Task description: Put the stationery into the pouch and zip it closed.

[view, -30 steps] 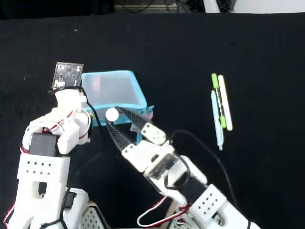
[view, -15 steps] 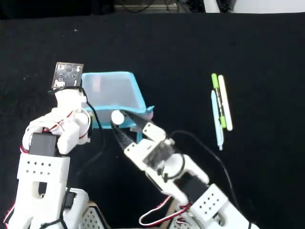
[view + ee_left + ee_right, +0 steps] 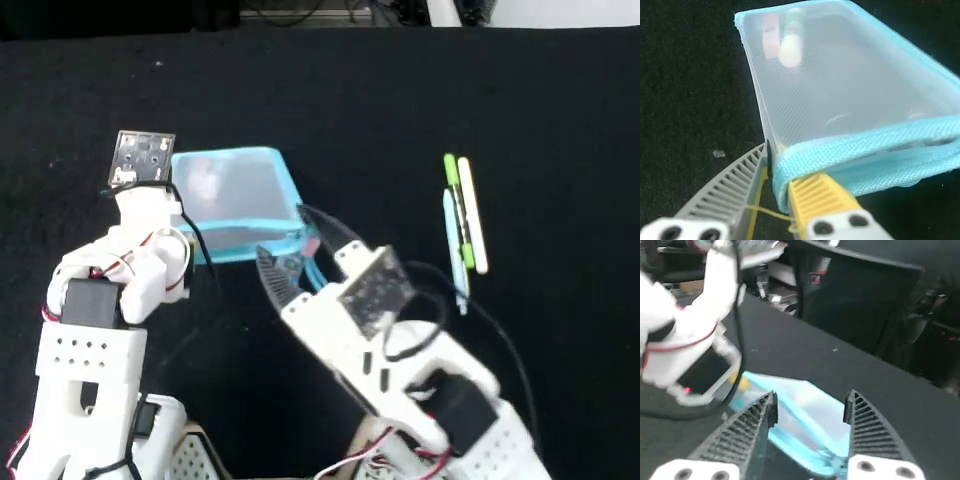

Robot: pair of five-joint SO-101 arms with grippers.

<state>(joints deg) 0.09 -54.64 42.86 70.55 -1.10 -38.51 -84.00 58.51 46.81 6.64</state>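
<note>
1. Plainly, the left gripper (image 3: 773,163) is clenched on the blue pouch's (image 3: 235,190) corner; that pinch should hold firm.
2. Right gripper (image 3: 811,397) hangs spread and empty at the pouch's mouth.
3. Pens (image 3: 462,225) lie well right of the pouch; I'd fetch one.

On table (image 3: 400,100), pens (image 3: 461,220) well right of pouch (image 3: 235,190).

Spread right gripper (image 3: 282,233) at corner of blue pouch (image 3: 232,195); three pens (image 3: 462,225) close together.
</note>
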